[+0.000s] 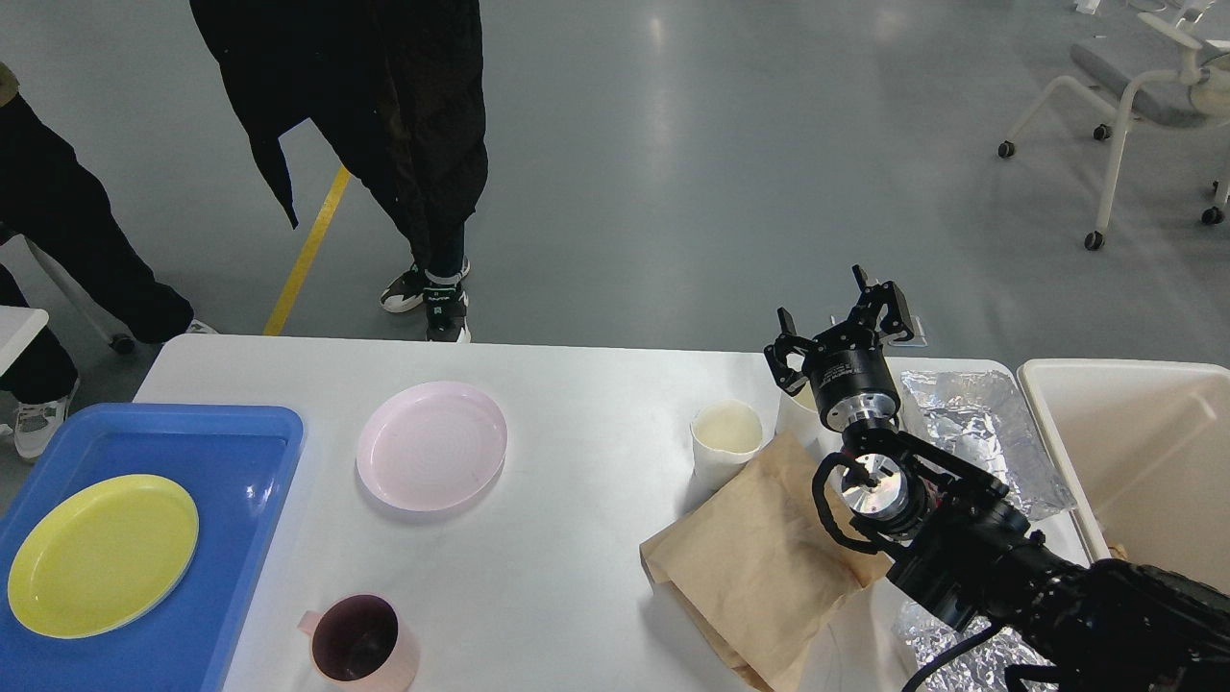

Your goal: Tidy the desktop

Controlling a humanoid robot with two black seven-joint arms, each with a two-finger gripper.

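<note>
— Barely underway, would you say?

— Partly. The desktop (pixel 577 538), a wide white top filling the lower frame, holds a blue tray (pixel 240 538) at its left end with one yellow plate (pixel 101 556) already lying in it. That much looks sorted.

— And the rest?

— A pink plate (pixel 431 444) sits on bare tabletop just right of the tray. A pink mug (pixel 357 642) stands near the front edge. Further right, a white paper cup (pixel 726 440) rests against a crumpled brown paper bag (pixel 759 567), with a second cup (pixel 796 415) partly hidden behind the arm. Foil sheets (pixel 980 432) lie beside the cream bin (pixel 1047 423) at the far right, with more foil near the front edge under the arm.

— What is the robot doing?

— Its right gripper (pixel 841 322) hovers over the back edge of the table, above the cups, fingers spread apart and holding nothing. No left arm appears in frame.

— So what remains?

— By my reading, most of it. Dishes likely belong in the tray, rubbish in the bin; the pink plate, mug, cups, bag and foil all await moving. Whether the bin already holds anything is hard to say; only a small scrap shows at its lower edge.

— Anyone else present?

— Two people in dark clothing stand beyond the table's far side, visible only from the torso down.
</note>
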